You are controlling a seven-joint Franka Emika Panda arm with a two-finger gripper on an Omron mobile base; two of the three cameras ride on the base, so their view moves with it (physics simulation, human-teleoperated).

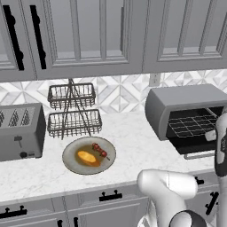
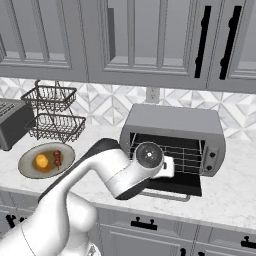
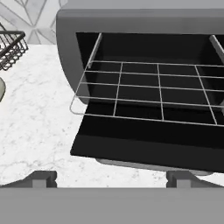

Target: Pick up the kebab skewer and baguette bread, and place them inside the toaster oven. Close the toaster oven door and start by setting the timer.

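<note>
The claw (image 3: 111,178), spread wide and seemingly empty, faces the toaster oven door (image 3: 144,142), dropped open.

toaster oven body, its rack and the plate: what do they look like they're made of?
Toaster oven: looks like brushed or matte grey metal, going by its even grey shell with a soft sheen.
Wire rack: thin bare metal wire, pale grid lines against the dark cavity.
Plate: probably glazed ceramic, with a smooth grey-beige rim and a mild gloss; it could be plastic.

You see the toaster oven (image 3: 65,48) in matt grey metal, its wire rack (image 3: 144,94) thin bright steel, on a smooth marbled countertop (image 3: 39,118).
</note>
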